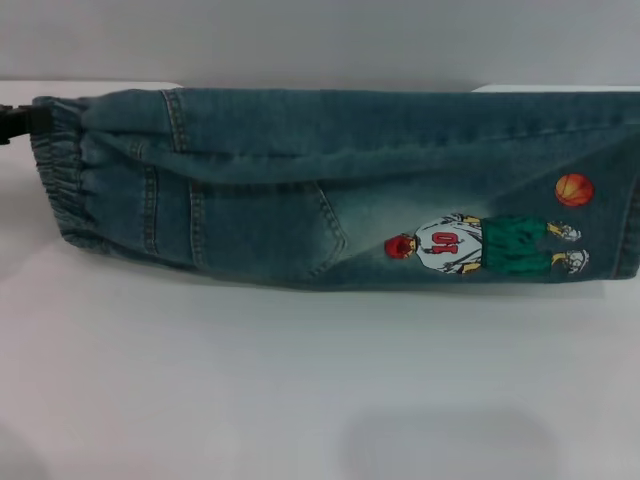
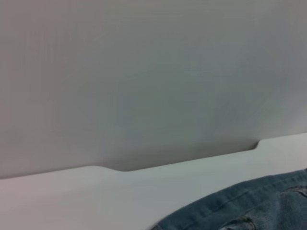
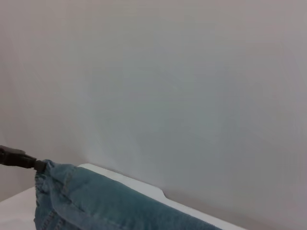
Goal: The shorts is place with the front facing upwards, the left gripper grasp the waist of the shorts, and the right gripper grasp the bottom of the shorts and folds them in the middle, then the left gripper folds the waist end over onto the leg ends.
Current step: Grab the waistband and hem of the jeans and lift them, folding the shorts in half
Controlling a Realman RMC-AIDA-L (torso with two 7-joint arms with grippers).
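The shorts (image 1: 340,185) hang stretched lengthwise above the white table (image 1: 300,380), lifted at both ends, apparently so they drape folded down the middle. Faded blue-green denim shows a pocket and a cartoon figure (image 1: 485,245) toward 3 o'clock. At 9 o'clock the left gripper (image 1: 22,124) is clamped on the waist (image 1: 55,175). The right gripper is out of view.

1 pair of shorts (image 1: 330,190), 1 cartoon figure (image 1: 480,246) (plus 1 orange ball (image 1: 574,189)), 1 left gripper (image 1: 18,123) visible, 1 table (image 1: 300,380).
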